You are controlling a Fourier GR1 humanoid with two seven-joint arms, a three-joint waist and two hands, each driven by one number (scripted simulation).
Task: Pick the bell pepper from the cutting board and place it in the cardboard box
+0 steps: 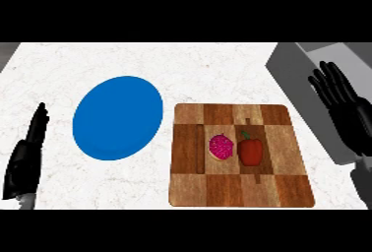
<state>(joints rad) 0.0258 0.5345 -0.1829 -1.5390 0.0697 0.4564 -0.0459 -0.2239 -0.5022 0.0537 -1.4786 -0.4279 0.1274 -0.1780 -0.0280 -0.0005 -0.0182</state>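
Right robot hand (pixel 335 91) (fingers straight, holding nothing) hovers up-right of the upright red bell pepper (pixel 251 151) on the cutting board (pixel 240 189).

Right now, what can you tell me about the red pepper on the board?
The bell pepper is shiny red with a small green stem at its far end. It lies on the wooden cutting board, near the middle, its stem pointing away from the robot. A pink sprinkled donut sits just to its left, very close; whether they touch is unclear. Neither hand touches the pepper.
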